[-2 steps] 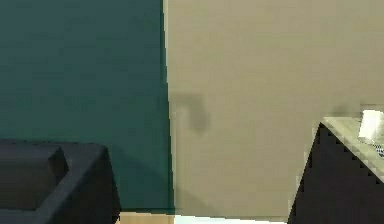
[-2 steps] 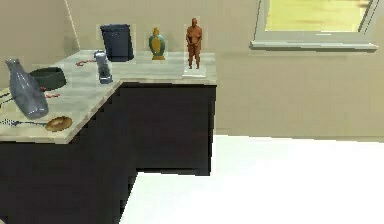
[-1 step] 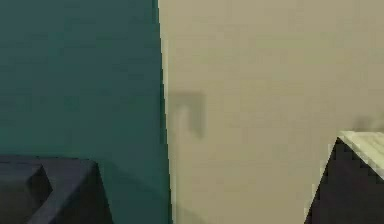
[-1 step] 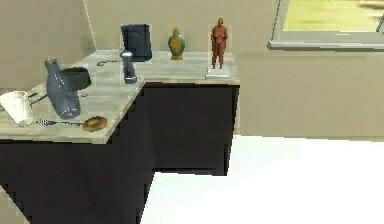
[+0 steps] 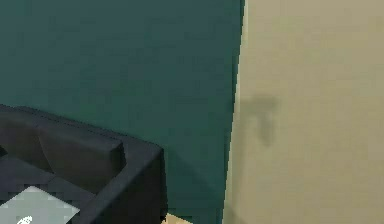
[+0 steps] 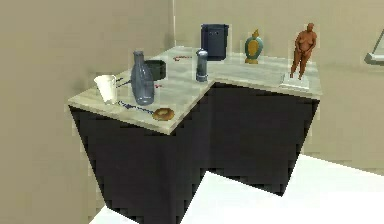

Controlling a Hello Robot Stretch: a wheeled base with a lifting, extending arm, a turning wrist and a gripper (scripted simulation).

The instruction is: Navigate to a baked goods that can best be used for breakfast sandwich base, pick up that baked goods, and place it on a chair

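With a small brown round item (image 6: 163, 113), judged the baked goods, lying at the near edge of the counter (image 6: 185, 88) just right of a blue-grey bottle (image 6: 143, 78), pickup and placement on a chair were not yet done, and the gripper's state could not be told.

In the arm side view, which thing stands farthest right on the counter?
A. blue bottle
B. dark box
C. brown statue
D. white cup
C: the brown statue stands at the right end of the counter, past the dark box; the white cup and blue bottle stand toward its left end.
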